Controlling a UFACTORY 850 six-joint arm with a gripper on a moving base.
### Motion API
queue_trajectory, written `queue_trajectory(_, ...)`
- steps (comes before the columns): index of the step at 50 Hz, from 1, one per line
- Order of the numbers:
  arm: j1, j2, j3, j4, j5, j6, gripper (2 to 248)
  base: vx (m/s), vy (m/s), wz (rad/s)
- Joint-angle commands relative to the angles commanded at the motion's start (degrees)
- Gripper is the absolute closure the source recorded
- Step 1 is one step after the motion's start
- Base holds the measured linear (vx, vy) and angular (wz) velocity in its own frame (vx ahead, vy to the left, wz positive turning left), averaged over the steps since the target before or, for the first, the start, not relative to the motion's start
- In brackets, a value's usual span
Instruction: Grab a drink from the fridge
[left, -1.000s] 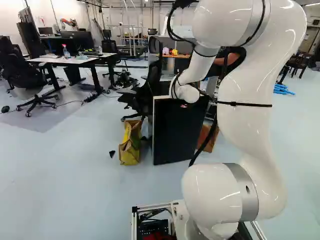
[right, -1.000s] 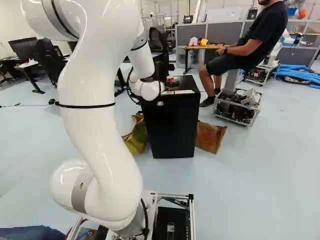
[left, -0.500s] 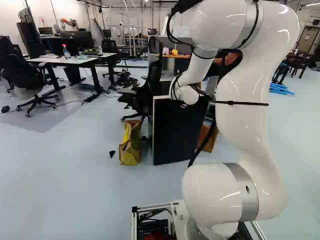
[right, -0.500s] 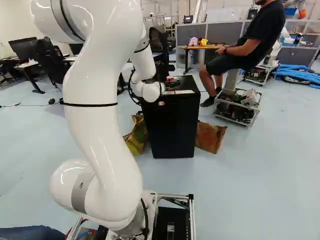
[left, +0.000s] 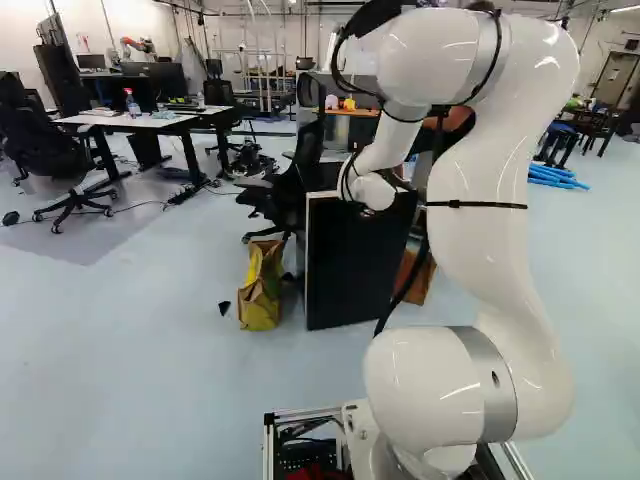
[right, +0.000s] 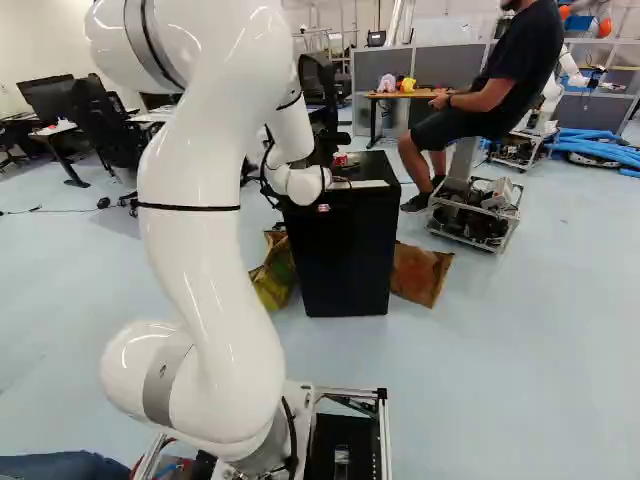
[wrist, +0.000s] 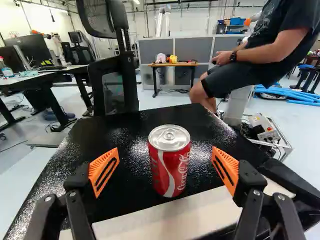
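While the white arm (left: 485, 250) reached forward in the left base view, its end stood before the top edge of the black fridge (left: 355, 265). The right base view had the gripper (right: 340, 182) low at the near top edge, partly hidden, with a red can (right: 340, 158) beyond. The wrist view showed its fingers (wrist: 247, 181) wide apart; the can stood upright on the fridge top, between the orange pads (wrist: 104, 171), touching neither, just beyond the white strip (wrist: 175, 216) along that edge.
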Motion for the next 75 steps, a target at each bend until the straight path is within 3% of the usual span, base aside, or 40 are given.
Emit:
queue_trajectory(15, -0.03, -0.3, -0.1, 0.0, 0.0, 0.0, 8, 0.0, 0.0, 0.0)
queue_trajectory(16, -0.03, -0.3, -0.1, 0.0, 0.0, 0.0, 45, 0.0, 0.0, 0.0)
queue_trajectory(20, -0.03, -0.3, -0.1, 0.0, 0.0, 0.0, 45, 0.0, 0.0, 0.0)
queue_trajectory(21, -0.03, -0.3, -0.1, 0.0, 0.0, 0.0, 83, 0.0, 0.0, 0.0)
queue_trajectory(25, -0.03, -0.3, -0.1, 0.0, 0.0, 0.0, 83, 0.0, 0.0, 0.0)
queue_trajectory(26, -0.03, -0.3, -0.1, 0.0, 0.0, 0.0, 121, 0.0, 0.0, 0.0)
queue_trajectory(31, -0.03, -0.3, -0.1, 0.0, 0.0, 0.0, 121, 0.0, 0.0, 0.0)
queue_trajectory(32, -0.03, -0.3, -0.1, 0.0, 0.0, 0.0, 152, 0.0, 0.0, 0.0)
queue_trajectory(75, -0.03, 3.48, 0.1, 0.0, 0.0, 0.0, 152, 0.0, 0.0, 0.0)
